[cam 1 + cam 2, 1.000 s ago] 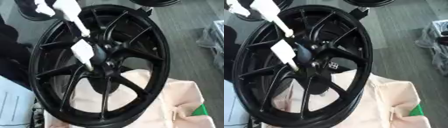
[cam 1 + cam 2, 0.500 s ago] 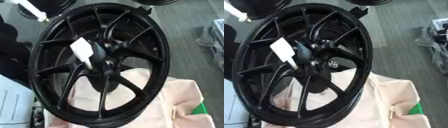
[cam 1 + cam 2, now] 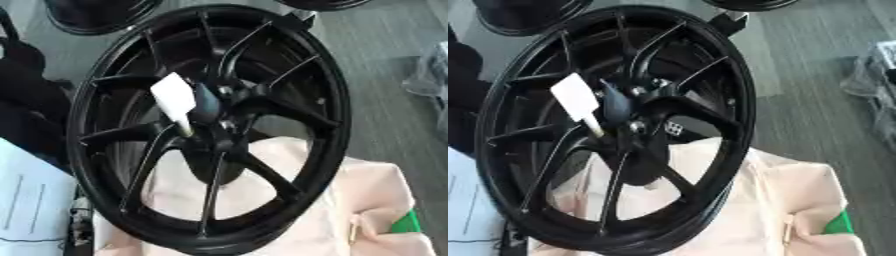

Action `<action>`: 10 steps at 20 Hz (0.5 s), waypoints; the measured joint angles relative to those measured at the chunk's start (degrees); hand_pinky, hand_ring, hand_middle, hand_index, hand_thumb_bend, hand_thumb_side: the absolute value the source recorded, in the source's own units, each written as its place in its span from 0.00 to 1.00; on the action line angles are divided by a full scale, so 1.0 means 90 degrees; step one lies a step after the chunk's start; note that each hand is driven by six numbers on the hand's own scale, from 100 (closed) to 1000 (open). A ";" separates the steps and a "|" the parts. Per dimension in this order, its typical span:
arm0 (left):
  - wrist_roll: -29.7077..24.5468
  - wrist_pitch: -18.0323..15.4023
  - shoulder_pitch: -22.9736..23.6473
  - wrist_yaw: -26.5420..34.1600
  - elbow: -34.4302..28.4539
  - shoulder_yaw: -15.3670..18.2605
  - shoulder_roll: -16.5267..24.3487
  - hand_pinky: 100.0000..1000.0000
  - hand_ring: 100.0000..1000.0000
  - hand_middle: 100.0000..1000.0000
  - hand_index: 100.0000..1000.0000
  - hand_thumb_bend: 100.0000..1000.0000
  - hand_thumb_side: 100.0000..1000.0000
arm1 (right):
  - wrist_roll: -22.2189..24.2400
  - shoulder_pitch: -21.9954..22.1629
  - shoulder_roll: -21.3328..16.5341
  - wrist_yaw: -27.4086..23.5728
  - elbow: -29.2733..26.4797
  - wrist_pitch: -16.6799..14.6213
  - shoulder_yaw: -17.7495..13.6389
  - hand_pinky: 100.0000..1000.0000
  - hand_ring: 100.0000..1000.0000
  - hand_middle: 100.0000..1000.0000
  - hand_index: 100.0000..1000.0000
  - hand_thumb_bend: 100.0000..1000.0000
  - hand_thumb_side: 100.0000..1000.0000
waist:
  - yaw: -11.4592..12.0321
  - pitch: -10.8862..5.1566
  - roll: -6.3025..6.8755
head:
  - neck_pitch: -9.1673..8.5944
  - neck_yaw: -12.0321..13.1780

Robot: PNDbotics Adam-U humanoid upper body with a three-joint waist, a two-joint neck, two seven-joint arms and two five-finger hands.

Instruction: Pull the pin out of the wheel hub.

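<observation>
1. Plainly, we see no robot hand in either eye view, so we cannot tell whether the fingers of either one are apart, together or clamped on anything; for the same reason we cannot place things relative to a robot hand and place them by the wheel instead.
2. We see the large glossy black multi-spoke alloy wheel (image 3: 210,125) standing tilted on its rim, with its hub (image 3: 214,107) a little above the middle of the view.
3. We see the pin, a white flat-headed piece with a thin pale stem (image 3: 175,102), lying against the left side of the hub, its stem tip pointing down toward the hub's centre. Whether the stem is seated in a hole or only rests on a spoke, we cannot tell.
4. We judge the task not finished: the pin is at the hub and nothing holds it. What is left is to reach in, close on the white head and draw it out along its stem.
5. We see a soft pale peach fabric bag (image 3: 367,200) under and behind the wheel's lower right rim, with a small green patch (image 3: 404,222) at its edge. Its contents are hidden from us.
6. We see a white sheet-like surface (image 3: 26,210) at the lower left and another dark wheel (image 3: 96,15) at the top left, neither acting as a container.
</observation>
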 measured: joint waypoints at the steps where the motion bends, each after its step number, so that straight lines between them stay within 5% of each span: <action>1: 0.0060 0.0023 0.0141 -0.0045 0.0155 0.0075 0.0014 0.66 0.57 0.45 0.36 0.40 0.00 | -0.0015 0.0017 0.0000 0.0001 0.0000 -0.0004 -0.0018 0.68 0.58 0.54 0.70 0.00 0.56 | 0.0008 0.0002 -0.0003 | -0.0001 -0.0016; 4: 0.0115 0.0029 0.0400 -0.0035 0.0587 0.0247 0.0015 0.74 0.71 0.61 0.62 0.51 0.00 | -0.0039 0.0022 0.0000 0.0012 0.0000 -0.0001 -0.0025 0.68 0.58 0.54 0.70 0.00 0.56 | 0.0042 0.0003 -0.0015 | -0.0001 -0.0041; 5: 0.0119 0.0023 0.0446 -0.0015 0.0718 0.0293 0.0015 0.77 0.76 0.68 0.76 0.62 0.05 | -0.0040 0.0024 0.0000 0.0020 0.0000 0.0000 -0.0028 0.68 0.58 0.54 0.70 0.00 0.55 | 0.0045 0.0003 -0.0015 | -0.0001 -0.0051; 6: 0.0127 0.0017 0.0476 -0.0008 0.0839 0.0330 0.0015 0.78 0.78 0.71 0.78 0.66 0.21 | -0.0040 0.0033 0.0000 0.0026 0.0000 0.0000 -0.0036 0.68 0.58 0.54 0.70 0.00 0.56 | 0.0046 0.0003 -0.0015 | -0.0002 -0.0058; 10: 0.0145 0.0015 0.0517 -0.0017 0.1196 0.0375 0.0016 0.77 0.78 0.72 0.80 0.61 0.37 | -0.0040 0.0052 0.0000 0.0045 0.0000 0.0001 -0.0040 0.68 0.58 0.54 0.70 0.00 0.56 | 0.0046 0.0003 -0.0014 | -0.0002 -0.0069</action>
